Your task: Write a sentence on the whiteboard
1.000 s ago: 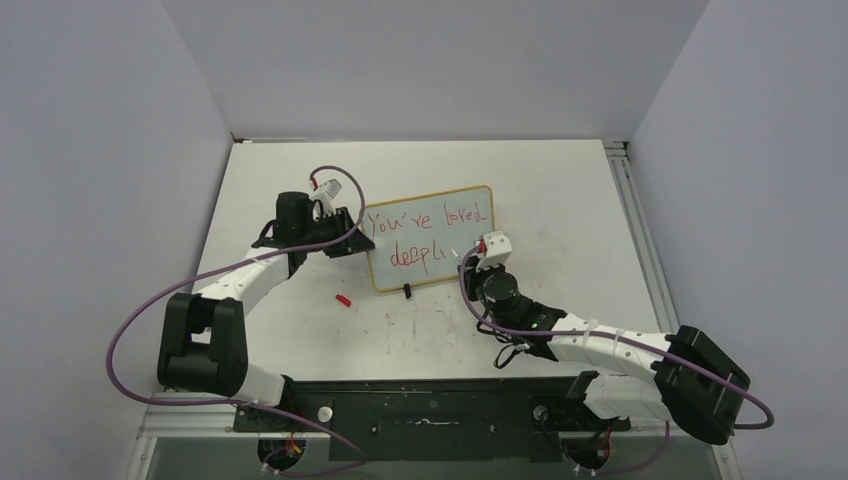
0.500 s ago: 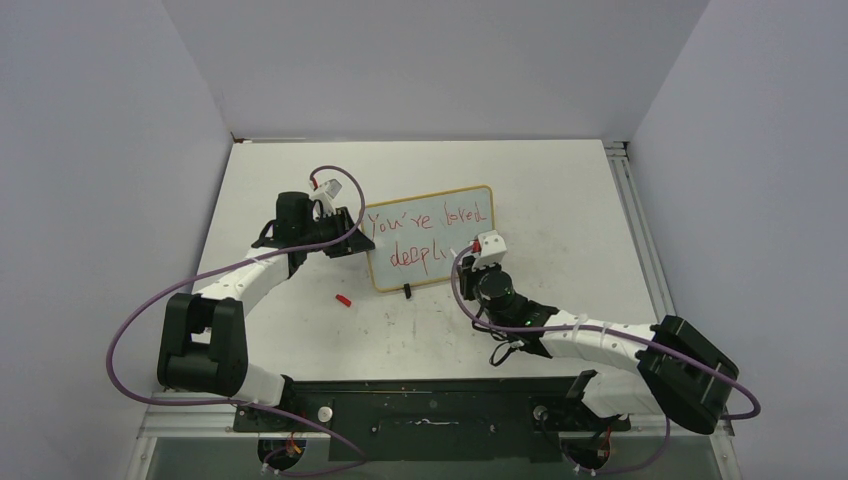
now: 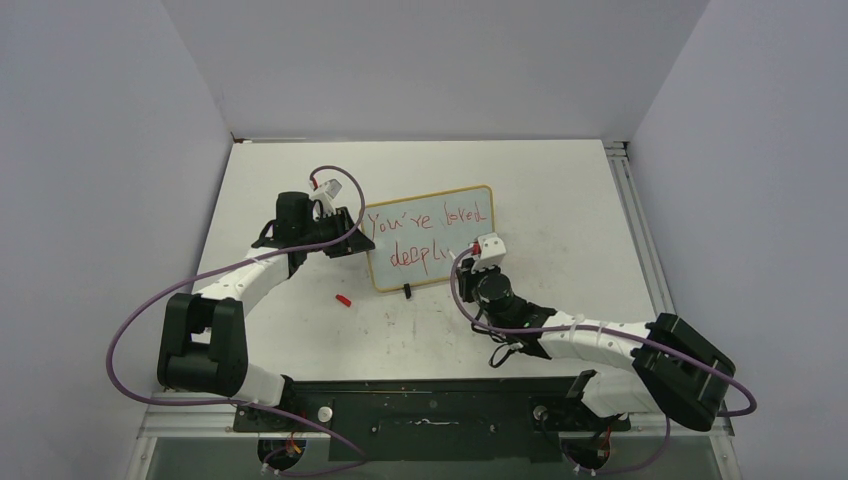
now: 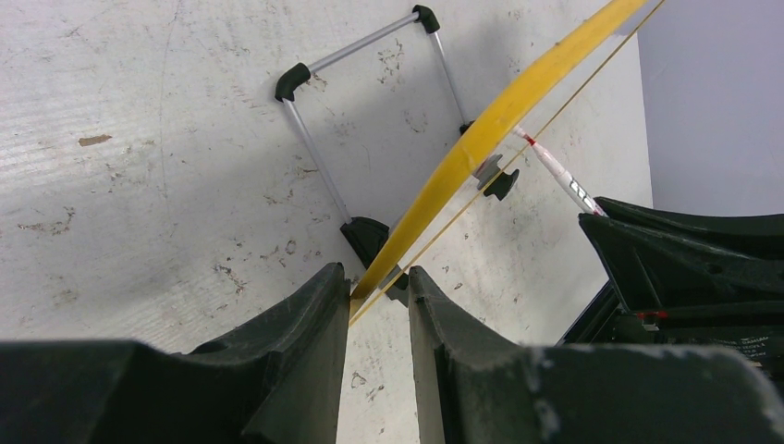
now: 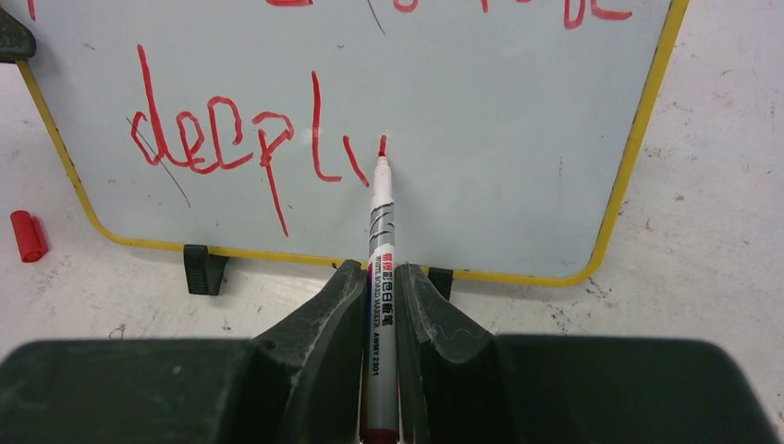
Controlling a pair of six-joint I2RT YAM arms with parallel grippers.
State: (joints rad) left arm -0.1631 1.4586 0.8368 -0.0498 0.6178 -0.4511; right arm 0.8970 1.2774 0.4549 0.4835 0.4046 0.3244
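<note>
Red sentence [image 3: 465,214] reads "You're loved" up top and "deepl" plus half a y underneath, on the whiteboard [image 3: 430,197], which stands propped on its black feet around mid-table. Marker [image 5: 381,231] tip touches the board right at that unfinished y. Right gripper [image 5: 379,277] is pinched tight round the marker barrel. Left gripper [image 4: 379,282] is squeezed onto the board's left yellow edge. Red cap [image 3: 343,299] lies on the table [image 3: 580,200] near the board's near-left corner.
</note>
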